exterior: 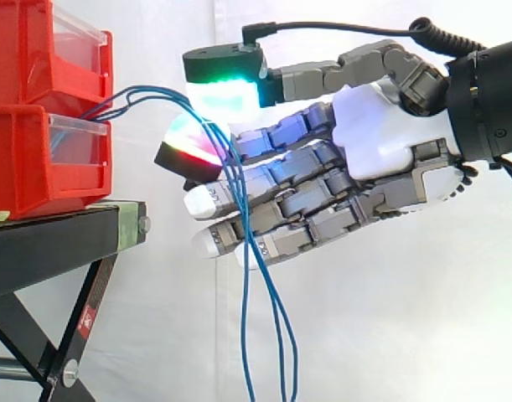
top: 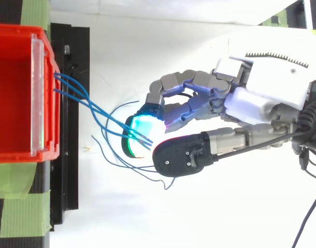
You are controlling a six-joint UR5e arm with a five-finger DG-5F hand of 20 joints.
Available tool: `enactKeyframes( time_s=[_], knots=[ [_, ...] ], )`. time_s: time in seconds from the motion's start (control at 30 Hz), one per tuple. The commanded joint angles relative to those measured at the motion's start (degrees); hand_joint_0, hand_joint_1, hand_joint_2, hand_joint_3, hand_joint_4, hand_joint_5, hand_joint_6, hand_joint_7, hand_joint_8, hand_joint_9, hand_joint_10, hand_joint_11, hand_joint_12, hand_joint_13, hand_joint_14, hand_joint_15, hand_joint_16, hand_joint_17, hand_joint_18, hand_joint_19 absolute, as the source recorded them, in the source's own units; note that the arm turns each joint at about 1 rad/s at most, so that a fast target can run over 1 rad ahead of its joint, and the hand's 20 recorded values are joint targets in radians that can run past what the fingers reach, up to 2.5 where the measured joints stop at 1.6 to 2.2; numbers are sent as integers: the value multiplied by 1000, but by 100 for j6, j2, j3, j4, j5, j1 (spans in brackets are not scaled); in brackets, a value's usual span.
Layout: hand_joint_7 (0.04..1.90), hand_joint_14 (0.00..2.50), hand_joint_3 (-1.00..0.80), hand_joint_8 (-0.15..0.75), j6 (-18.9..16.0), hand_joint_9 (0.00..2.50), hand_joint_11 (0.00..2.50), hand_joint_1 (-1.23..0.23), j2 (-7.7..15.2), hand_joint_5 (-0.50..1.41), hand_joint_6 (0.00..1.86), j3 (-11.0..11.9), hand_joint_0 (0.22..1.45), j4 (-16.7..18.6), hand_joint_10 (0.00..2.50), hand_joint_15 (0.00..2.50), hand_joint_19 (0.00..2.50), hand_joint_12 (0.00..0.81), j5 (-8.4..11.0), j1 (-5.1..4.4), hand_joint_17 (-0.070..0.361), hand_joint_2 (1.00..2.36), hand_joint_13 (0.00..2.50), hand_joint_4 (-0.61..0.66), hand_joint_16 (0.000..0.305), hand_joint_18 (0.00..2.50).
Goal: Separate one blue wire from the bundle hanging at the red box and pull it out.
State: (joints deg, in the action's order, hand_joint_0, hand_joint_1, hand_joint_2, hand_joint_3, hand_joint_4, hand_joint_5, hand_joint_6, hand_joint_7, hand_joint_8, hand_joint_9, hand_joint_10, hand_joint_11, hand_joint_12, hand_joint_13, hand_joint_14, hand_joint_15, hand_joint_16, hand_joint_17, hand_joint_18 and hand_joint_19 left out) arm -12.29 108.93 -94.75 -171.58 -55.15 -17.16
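The blue wires (exterior: pixel 229 163) leave the front of the red bins (exterior: pixel 38 159), arch out past the front edge of the black stand (exterior: pixel 54 234) and hang free below it. They look thin, light and limp, likely to slide over one another and tangle, so a single strand is best taken high up near the arch, where they fan apart. The hand (exterior: pixel 381 134), level with the bins, pinches there between its thumb and one curled finger, glowing pads (exterior: pixel 193 146) set on the bundle; how many strands it holds I cannot tell.

Blue wires (exterior: pixel 245 335), red bins (exterior: pixel 29 159), black stand (exterior: pixel 46 243)
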Motion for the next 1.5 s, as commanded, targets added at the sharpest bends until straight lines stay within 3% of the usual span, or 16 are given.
enactKeyframes(
  time_s=[0.0,0.3,0.47,0.9,1.2,1.47],
  knots=[
    [1128,7,-79,347,16,773,477,-736,-3,-174,797,1,609,11,10,208,532,375,13,2,98,1029,547,216,44,451],
    [1123,6,-79,346,-142,766,470,-731,-3,-175,799,1,609,151,12,205,538,375,13,2,97,1029,549,217,43,454],
    [1120,7,-79,346,-415,765,479,-729,-3,-175,800,1,609,450,13,209,541,374,49,2,97,1029,550,217,43,454],
    [1119,7,-93,339,-678,736,474,-727,-3,-177,802,1,615,468,10,221,534,368,57,2,94,1028,581,214,42,464],
    [1080,15,-105,332,-828,564,496,-720,-3,-182,809,1,620,459,11,476,541,370,57,2,87,1028,713,211,39,498],
    [1074,17,-114,331,-828,541,543,-718,-3,-185,810,1,625,459,9,881,610,381,57,2,88,1029,834,202,39,536]
  ],
)
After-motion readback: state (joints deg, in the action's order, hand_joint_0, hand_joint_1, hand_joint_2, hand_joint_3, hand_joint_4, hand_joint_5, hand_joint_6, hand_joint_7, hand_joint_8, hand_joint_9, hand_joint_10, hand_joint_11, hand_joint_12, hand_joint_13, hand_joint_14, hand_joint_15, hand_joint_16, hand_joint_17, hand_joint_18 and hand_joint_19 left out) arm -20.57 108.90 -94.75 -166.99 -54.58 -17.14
